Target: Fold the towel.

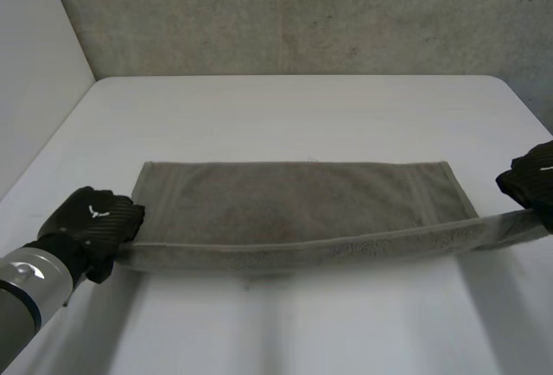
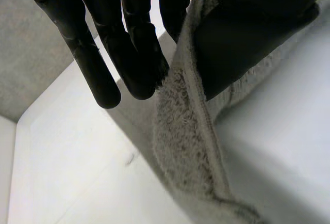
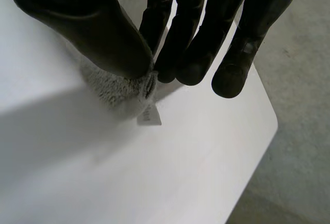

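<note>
Noted: left hand (image 1: 95,219), right hand (image 1: 531,181), fingers clamped on near corners of grey towel (image 1: 294,202). Advised: carry near edge level, taut, square onto far edge.

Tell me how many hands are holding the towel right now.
2. The left hand pinches the towel at the left end of its near edge. The right hand pinches the right end. That edge is stretched between them just above the table.
</note>
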Available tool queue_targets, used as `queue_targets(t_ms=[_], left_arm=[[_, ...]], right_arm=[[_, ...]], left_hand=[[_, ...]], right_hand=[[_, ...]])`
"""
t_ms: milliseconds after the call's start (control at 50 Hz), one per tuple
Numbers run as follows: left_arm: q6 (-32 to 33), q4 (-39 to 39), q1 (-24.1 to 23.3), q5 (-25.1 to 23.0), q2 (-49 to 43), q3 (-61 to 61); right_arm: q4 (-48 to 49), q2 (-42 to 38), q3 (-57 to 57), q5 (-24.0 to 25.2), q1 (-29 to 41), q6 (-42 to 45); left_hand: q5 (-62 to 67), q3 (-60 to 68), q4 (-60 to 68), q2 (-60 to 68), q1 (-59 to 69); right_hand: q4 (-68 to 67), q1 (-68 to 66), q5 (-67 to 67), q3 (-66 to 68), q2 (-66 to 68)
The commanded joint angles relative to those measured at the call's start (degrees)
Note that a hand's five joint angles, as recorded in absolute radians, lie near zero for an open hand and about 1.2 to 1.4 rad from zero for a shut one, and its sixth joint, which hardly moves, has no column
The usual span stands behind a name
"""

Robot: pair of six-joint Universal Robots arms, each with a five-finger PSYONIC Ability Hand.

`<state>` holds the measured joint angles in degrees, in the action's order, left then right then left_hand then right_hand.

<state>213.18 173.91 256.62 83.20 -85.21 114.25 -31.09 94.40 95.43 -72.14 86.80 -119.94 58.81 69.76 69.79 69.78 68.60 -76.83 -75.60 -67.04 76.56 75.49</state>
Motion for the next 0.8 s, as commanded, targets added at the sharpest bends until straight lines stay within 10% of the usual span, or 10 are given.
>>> queue_targets(t_ms=[20, 320, 800], left_arm=[[0.5, 7.6, -0.9, -2.5, -14.9, -8.7], [0.5, 8.7, -2.4, 1.9, -46.1, -45.5], [7.5, 10.0, -2.4, 5.1, -60.6, -62.1]], right_arm=[[7.0, -16.1, -7.2, -1.1, 3.4, -3.5], [17.0, -46.0, -38.9, -11.5, 16.0, -13.4], [19.4, -63.5, -60.5, -19.9, 18.2, -13.5]], left_hand=[[11.2, 10.2, 10.2, 10.2, 11.4], [11.2, 10.2, 10.2, 10.2, 11.4], [8.7, 7.7, 7.7, 7.7, 8.9]], right_hand=[[-3.2, -4.4, -3.0, 3.4, 4.5], [-3.2, -4.4, -3.0, 3.4, 4.5], [-3.2, -4.4, -3.0, 3.4, 4.5]])
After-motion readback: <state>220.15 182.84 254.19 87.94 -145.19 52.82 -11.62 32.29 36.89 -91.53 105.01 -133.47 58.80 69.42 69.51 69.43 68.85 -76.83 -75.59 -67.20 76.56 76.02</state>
